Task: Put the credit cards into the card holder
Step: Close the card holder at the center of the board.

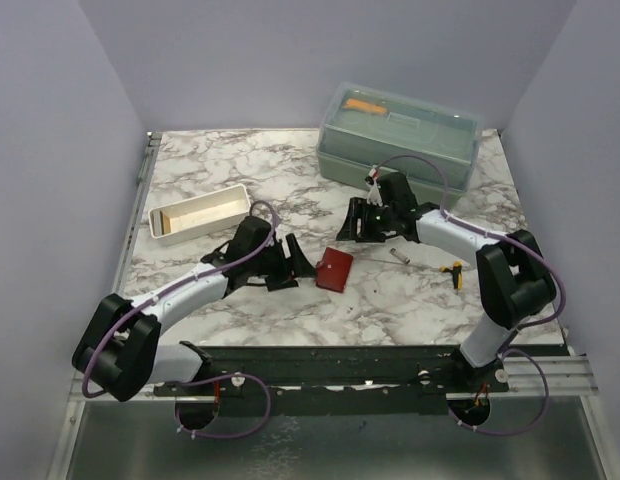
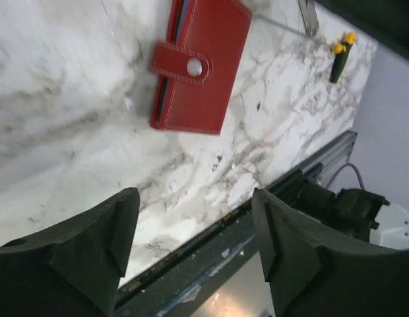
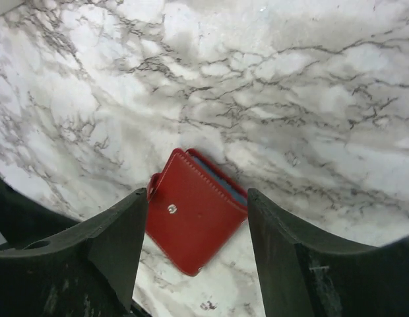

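Observation:
The card holder (image 1: 335, 270) is a small dark-red wallet lying closed and flat on the marble table, between the two grippers. Its snap strap is fastened in the left wrist view (image 2: 201, 63), and a grey-blue inner edge shows in the right wrist view (image 3: 194, 221). My left gripper (image 1: 293, 265) is open and empty just left of it, with the jaws wide apart (image 2: 194, 224). My right gripper (image 1: 356, 226) is open and empty just behind it, with the wallet seen between the jaws (image 3: 196, 198). No credit cards show clearly.
A long white tray (image 1: 197, 212) stands at the back left. A large pale-green lidded box (image 1: 400, 135) stands at the back right. A small yellow-and-black tool (image 1: 454, 272) and a thin metal piece (image 1: 395, 257) lie right of the wallet. The table's front rail (image 2: 283, 191) is close.

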`<state>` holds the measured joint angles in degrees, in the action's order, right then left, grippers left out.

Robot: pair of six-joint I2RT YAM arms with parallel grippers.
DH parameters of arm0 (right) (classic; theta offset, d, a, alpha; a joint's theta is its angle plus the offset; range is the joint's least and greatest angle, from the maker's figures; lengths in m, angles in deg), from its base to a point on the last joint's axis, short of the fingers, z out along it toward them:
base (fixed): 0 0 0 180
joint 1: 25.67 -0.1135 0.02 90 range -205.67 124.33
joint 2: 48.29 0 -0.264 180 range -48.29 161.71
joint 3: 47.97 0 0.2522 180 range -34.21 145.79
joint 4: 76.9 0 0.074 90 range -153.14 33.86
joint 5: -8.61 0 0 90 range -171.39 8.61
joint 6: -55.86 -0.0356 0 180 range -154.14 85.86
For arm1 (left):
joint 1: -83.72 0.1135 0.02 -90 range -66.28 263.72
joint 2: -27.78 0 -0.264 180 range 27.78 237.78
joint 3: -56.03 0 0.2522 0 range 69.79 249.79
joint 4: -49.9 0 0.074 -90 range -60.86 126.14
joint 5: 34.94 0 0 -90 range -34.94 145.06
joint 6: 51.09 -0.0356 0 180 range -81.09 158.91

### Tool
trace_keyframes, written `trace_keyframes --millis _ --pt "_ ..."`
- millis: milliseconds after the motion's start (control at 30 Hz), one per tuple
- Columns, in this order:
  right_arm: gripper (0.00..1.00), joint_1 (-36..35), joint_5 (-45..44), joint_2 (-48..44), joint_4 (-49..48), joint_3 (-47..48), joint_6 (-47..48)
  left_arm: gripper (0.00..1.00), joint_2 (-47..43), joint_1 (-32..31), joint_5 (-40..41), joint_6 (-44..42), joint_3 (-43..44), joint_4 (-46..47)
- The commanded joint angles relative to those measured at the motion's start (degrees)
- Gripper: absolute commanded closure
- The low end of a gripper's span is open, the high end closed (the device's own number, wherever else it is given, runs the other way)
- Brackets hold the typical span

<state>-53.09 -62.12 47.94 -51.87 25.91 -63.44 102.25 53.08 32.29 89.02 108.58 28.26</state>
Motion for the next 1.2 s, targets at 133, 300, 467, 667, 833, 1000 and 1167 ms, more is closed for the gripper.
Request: trace_keyframes --millis 133,300,467,667,833,1000,1167 --pt "0.38 0.71 10.83 9.01 0.19 2.45 7.05 0.47 5.30 -6.61 -5.24 9.76 -5.01 12.12" --pt "0.48 -1.20 14.65 1.52 -14.94 -12.94 -7.58 0.63 18.18 -4.58 -1.17 6.69 -0.69 12.74" --pt "0.51 -10.53 9.75 -3.99 -30.68 -25.10 -26.42 0.73 23.35 2.00 0.06 0.94 5.64 8.35" --pt "0.49 -16.05 7.77 -6.73 -34.96 -28.90 -30.70 0.61 22.27 6.04 6.81 -8.56 14.49 -3.36" --pt "0.38 -16.00 -3.88 -12.89 -10.85 -19.28 -18.93 0.44 16.26 6.07 9.50 -9.81 13.50 -8.09" --pt "0.33 -15.89 -13.03 -14.13 4.78 -10.65 -9.60 0.40 8.36 6.02 2.65 -7.81 8.14 -8.09" --pt "0.39 -15.91 -16.64 -9.81 11.30 -2.60 -2.71 0.45 5.03 4.81 -8.81 0.58 3.03 1.60"
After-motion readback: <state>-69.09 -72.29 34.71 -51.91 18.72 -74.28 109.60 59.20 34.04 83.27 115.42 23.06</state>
